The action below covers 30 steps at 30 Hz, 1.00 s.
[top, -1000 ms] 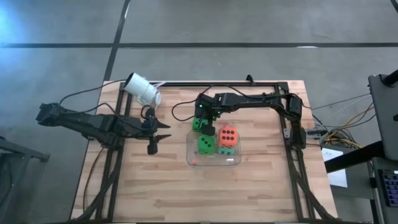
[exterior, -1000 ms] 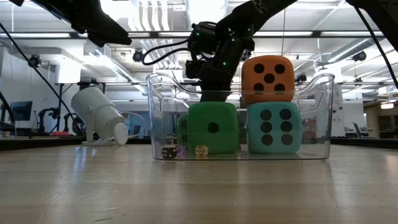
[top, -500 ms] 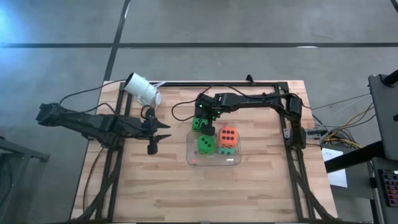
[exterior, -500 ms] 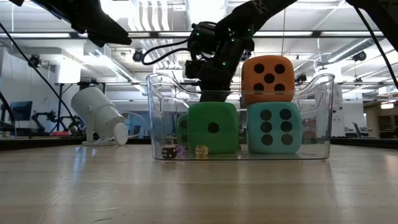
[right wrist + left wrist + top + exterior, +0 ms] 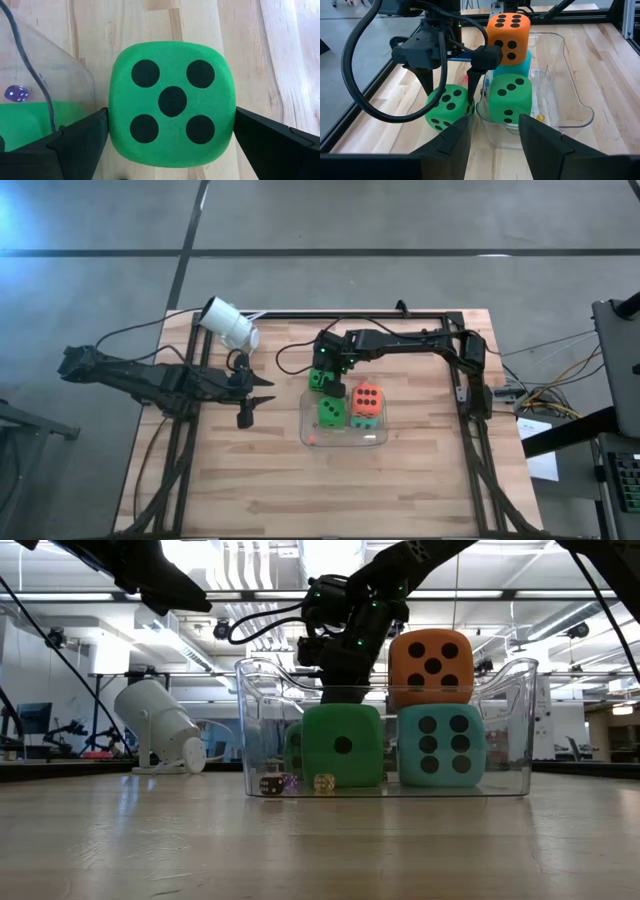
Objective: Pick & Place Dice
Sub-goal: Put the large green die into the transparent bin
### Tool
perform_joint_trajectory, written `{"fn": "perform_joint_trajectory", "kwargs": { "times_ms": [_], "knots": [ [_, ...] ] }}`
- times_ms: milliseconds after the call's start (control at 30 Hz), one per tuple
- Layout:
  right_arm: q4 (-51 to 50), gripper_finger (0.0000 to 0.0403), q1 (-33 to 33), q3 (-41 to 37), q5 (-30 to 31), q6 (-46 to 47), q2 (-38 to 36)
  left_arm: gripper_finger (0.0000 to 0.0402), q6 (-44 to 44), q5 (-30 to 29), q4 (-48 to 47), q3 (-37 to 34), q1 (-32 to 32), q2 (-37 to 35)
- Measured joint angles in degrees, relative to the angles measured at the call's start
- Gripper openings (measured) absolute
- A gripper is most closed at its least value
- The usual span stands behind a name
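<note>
A bright green die (image 5: 317, 380) rests on the table just outside the far left corner of a clear plastic tub (image 5: 345, 442), five pips up (image 5: 171, 102). My right gripper (image 5: 322, 372) hangs over it, open, one finger on each side of it (image 5: 447, 106). Inside the tub a second green die (image 5: 332, 413) sits on the floor. Beside it an orange die (image 5: 366, 395) sits on top of a teal die (image 5: 440, 745). My left gripper (image 5: 262, 400) hovers open and holding nothing to the left of the tub. My right gripper comes from above, pointing steeply down. Its fingers (image 5: 80, 142) stand close against two opposite sides of the green die outside the tub. I cannot tell whether they touch it. The die sits flat on the table.
A white cylindrical camera (image 5: 230, 323) lies at the table's far left corner. Tiny dice (image 5: 272, 783) lie on the tub's floor near its front wall. A black frame (image 5: 470, 395) runs along the table's far, left and right edges. Bare wood spreads in front of the tub.
</note>
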Motion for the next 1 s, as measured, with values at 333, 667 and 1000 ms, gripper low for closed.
{"fn": "perform_joint_trajectory", "kwargs": {
  "times_ms": [333,667,1000],
  "knots": [
    [1.09,0.0398,0.0,0.0,0.06,-0.07,0.09,0.017,0.0,0.01,0.04,0.0,0.0,-0.02],
    [1.22,0.0352,0.0,0.0,0.04,-0.02,0.09,0.017,0.0,0.02,0.07,0.0,-0.01,-0.02],
    [1.28,0.0353,0.0,0.0,0.03,-0.03,0.09,0.017,0.0,0.01,0.07,0.0,-0.01,-0.04]
  ]
}}
